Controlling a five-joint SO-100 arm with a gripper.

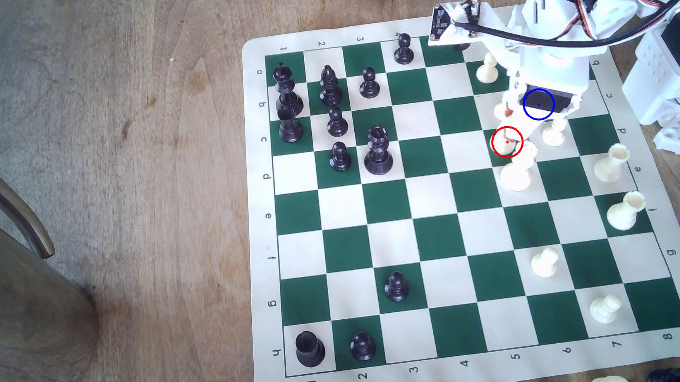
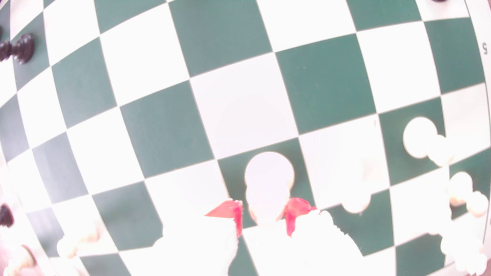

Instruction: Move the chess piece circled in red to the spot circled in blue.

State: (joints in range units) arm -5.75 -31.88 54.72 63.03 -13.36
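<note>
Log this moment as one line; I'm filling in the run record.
phase: grasp | gripper: red-tipped fingers either side of chess piece, closure unclear | piece on red-ringed square | blue-ringed spot: under arm | move pending

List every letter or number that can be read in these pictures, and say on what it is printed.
"1" to "8": near border of the green and cream vinyl chess mat.
"a" to "h": its border at the exterior view's left.
"1" to "4": far border; higher numbers are hidden by the arm.
"b" to "h": right border.
"5": mat border, wrist view.

Exterior view's evenly bright and fairly sharp; wrist view's badly overexposed, cream pieces blown out, green-and-white checkered chessboard [image 2: 326,87] curving fisheye-style.
</note>
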